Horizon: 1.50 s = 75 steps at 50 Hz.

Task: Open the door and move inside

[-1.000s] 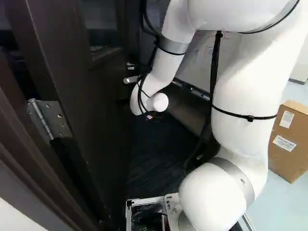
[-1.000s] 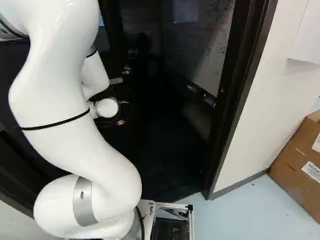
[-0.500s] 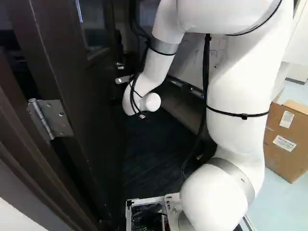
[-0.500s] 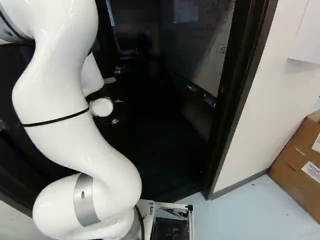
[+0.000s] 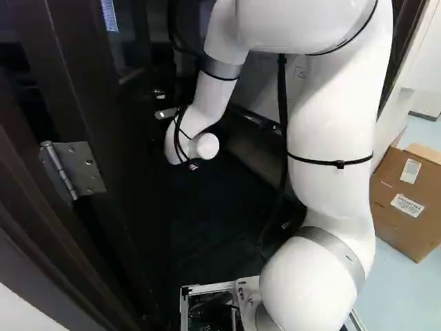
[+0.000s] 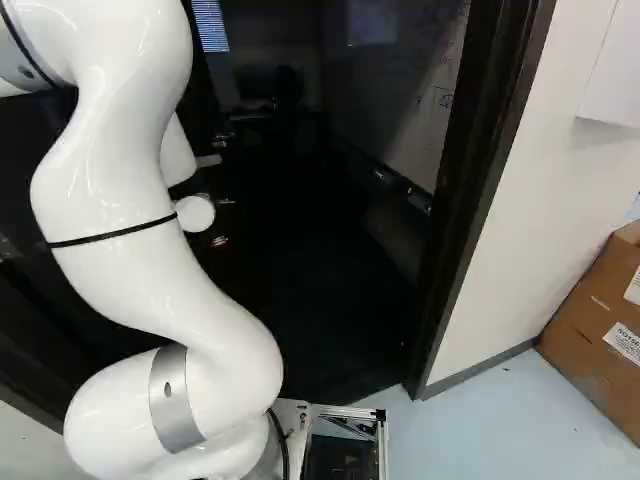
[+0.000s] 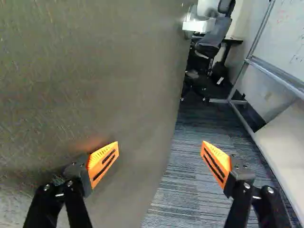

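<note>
Arm (image 5: 331, 131) arched (wrist (image 5: 185, 141) low); beside door (image 7: 109, 61)

Gripper (image 7: 160, 148): fingers stand wide apart, orange pads (image 7: 103, 162) facing, with no object held between them. One finger overlaps the flat face of the door (image 7: 95, 71); contact cannot be confirmed. The other finger stands over striped carpet (image 7: 180, 190). Ahead, beyond the door's edge, is what appears to be an office chair (image 7: 216, 35). A metal-framed whiteboard (image 7: 287, 38) stands across the carpet from the door.
</note>
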{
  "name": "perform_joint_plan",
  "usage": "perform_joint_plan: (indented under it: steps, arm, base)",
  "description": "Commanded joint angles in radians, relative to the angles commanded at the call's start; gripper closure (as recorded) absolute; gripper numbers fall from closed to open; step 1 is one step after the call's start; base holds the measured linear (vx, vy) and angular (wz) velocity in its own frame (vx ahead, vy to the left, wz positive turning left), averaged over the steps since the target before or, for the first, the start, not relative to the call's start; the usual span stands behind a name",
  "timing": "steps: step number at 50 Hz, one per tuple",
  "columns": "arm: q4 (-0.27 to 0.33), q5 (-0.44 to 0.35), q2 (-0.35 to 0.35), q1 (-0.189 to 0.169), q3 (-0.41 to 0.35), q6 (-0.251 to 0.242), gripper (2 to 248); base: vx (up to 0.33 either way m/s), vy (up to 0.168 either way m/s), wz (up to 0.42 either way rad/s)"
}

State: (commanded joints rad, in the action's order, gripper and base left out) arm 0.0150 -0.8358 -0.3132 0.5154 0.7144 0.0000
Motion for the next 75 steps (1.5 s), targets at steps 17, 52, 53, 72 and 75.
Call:
perform_joint_plan:
  steps: [17, 52, 53, 72, 75]
  arm:
    - [-0.025, 0.0, -0.039, 0.043, 0.048, 0.0, 3]
    - [0.007, 0.0, -0.12, 0.128, 0.149, 0.0, 3]
    - [0.009, 0.0, -0.122, 0.13, 0.152, 0.0, 3]
    - [0.045, 0.0, -0.166, 0.172, 0.209, 0.0, 3]
    - [0.046, 0.0, -0.171, 0.175, 0.215, 0.0, 3]
  base:
    - [0.0, 0.0, 0.0]
    - [0.0, 0.0, 0.0]
    - [0.0, 0.0, 0.0]
    - [0.0, 0.0, 0.0]
    - [0.0, 0.0, 0.0]
